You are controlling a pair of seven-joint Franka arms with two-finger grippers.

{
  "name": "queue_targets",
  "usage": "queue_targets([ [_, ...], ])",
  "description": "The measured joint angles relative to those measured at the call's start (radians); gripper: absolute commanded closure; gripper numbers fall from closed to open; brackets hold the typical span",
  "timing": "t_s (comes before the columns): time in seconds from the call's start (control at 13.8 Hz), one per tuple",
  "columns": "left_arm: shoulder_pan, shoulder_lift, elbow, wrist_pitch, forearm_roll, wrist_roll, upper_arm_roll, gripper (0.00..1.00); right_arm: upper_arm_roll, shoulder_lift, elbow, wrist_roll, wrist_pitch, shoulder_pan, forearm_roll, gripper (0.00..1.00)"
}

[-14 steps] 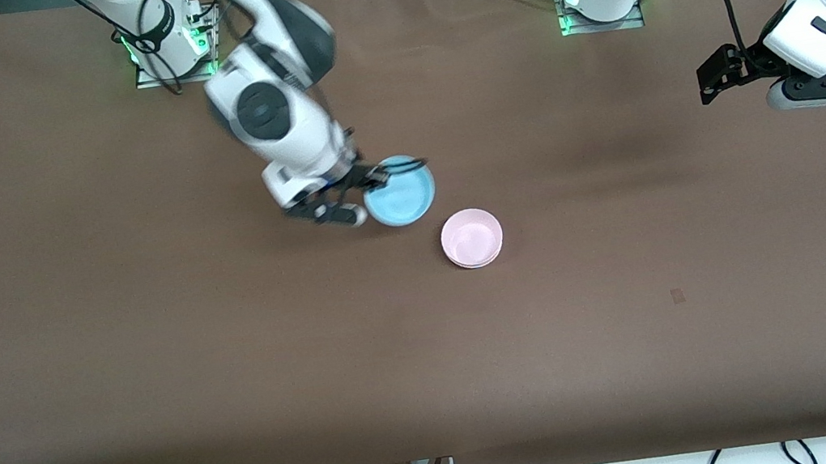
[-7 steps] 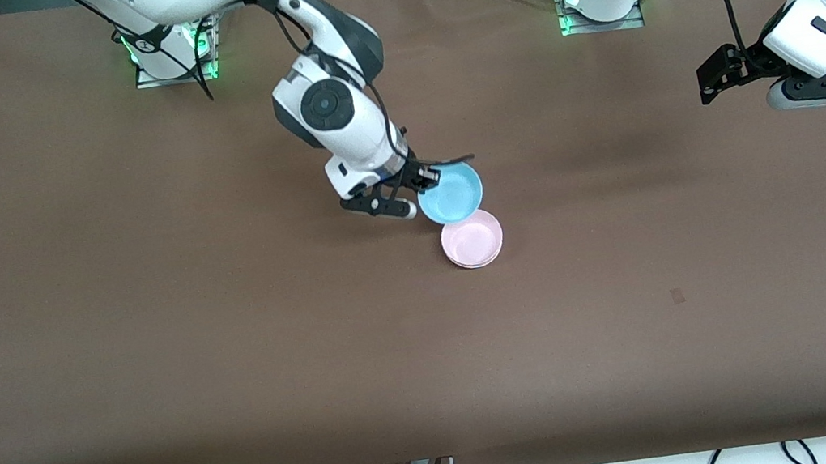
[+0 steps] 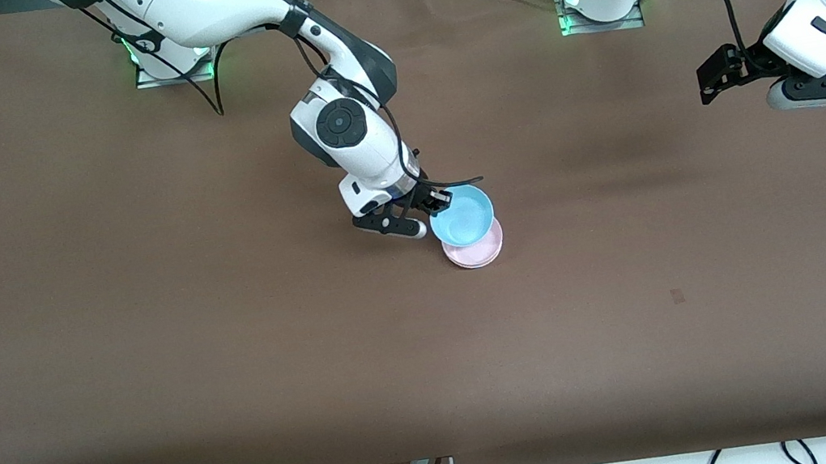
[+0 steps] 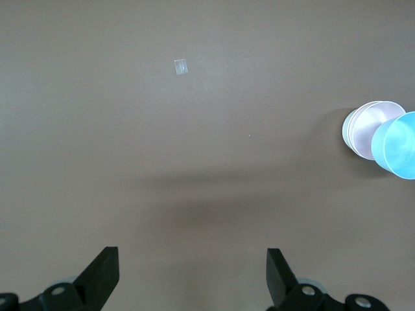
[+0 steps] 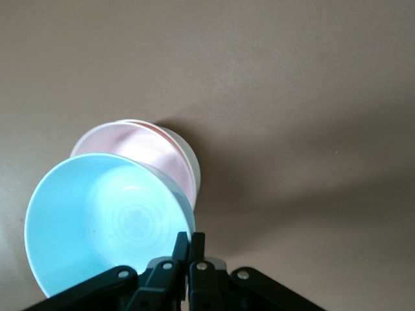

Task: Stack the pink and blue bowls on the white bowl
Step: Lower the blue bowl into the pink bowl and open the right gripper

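Blue bowl (image 3: 463,214), clamped in right gripper (image 3: 432,203), now overlaps pink bowl (image 3: 483,252) on brown table (image 3: 145,305).

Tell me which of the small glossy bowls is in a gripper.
The light blue bowl, clamped at its rim by the right gripper; the pink bowl is not.

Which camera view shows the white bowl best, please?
The right wrist view: the white bowl shows as a white wall under the pink bowl, below the blue bowl in the right hand. The front view hardly shows it; the left wrist view gives a thin white edge.
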Motion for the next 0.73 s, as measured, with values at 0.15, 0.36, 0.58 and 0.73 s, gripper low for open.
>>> queue_targets([
  [0.15, 0.000, 0.000, 0.000, 0.000, 0.000, 0.000, 0.001, 0.00, -0.031, 0.017, 0.028, 0.010, 0.000, 0.022, 0.000, 1.00],
  [0.36, 0.001, 0.000, 0.000, 0.000, 0.000, 0.000, 0.002, 0.00, -0.072, 0.056, 0.061, 0.025, 0.005, 0.063, 0.000, 1.00],
  [0.58, 0.001, 0.000, 0.000, 0.000, 0.000, 0.000, 0.003, 0.00, -0.077, 0.073, 0.076, 0.031, 0.010, 0.071, 0.000, 1.00],
  [0.73, 0.001, 0.000, 0.000, 0.000, 0.000, 0.000, 0.003, 0.00, -0.079, 0.073, 0.080, 0.032, 0.014, 0.072, 0.000, 1.00],
])
